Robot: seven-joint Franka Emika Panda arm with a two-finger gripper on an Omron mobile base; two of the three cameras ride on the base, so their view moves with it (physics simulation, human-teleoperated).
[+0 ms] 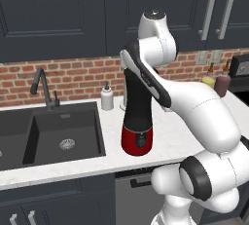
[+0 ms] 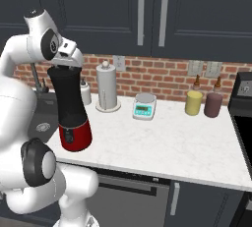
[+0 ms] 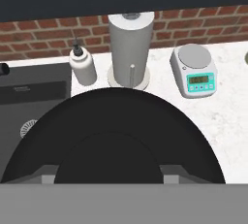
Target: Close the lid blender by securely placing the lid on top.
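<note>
The blender (image 2: 71,110) stands upright near the counter (image 2: 177,142) front edge, just right of the sink (image 1: 58,136), with open worktop stretching to its right. Behind it crowd a soap bottle (image 3: 82,67), a paper-towel roll (image 3: 130,43) and a kitchen scale (image 3: 194,70) (all apart from the jar). The gripper (image 2: 65,63) sits directly over the jar's top, fingers closed on the black lid (image 3: 111,140), which lies flat across the jar's vertical axis.
</note>
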